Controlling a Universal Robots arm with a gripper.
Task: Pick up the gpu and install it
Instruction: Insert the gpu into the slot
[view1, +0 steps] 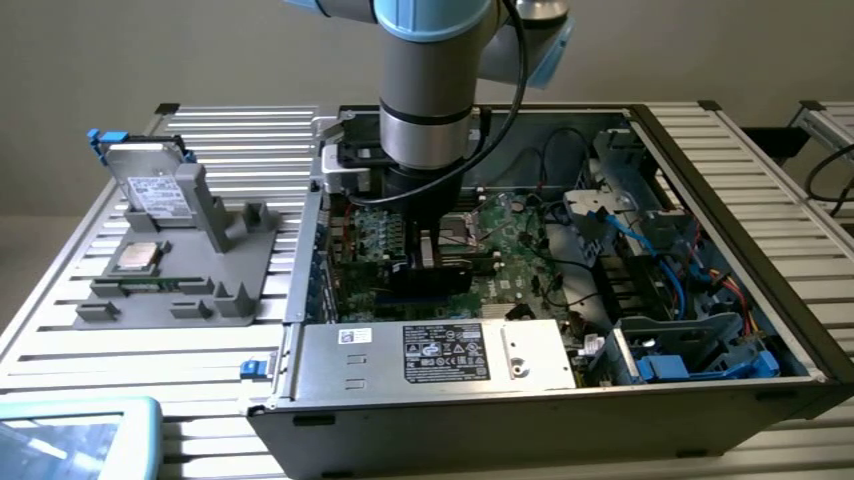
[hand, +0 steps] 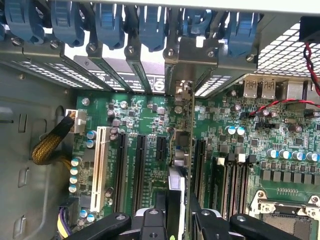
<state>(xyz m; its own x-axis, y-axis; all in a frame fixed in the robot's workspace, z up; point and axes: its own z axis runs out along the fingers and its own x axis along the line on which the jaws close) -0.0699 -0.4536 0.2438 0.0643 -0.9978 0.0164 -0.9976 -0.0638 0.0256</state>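
The gpu (hand: 181, 165) is seen edge-on, a thin card standing upright over the green motherboard (hand: 145, 115), between the black expansion slots and the memory slots. Its silvery end bracket (hand: 183, 92) reaches up to the row of rear slot openings in the case. My gripper (hand: 177, 220) is shut on the card's near end, with one black finger (hand: 152, 222) on each side. In the exterior view the gripper (view1: 430, 250) hangs from the arm deep inside the open computer case (view1: 694, 150), and the gpu (view1: 424, 284) shows as a dark block under it on the board.
Blue retention clips (hand: 110, 25) line the case's rear slots. Empty black slots (hand: 121, 170) and a white slot (hand: 101, 165) lie beside the card. A grey fixture (view1: 174, 290) on the exterior view's left carries a silver drive (view1: 147, 180) and a processor (view1: 138, 257). The power supply (view1: 434, 350) sits along the case's near long side in the exterior view.
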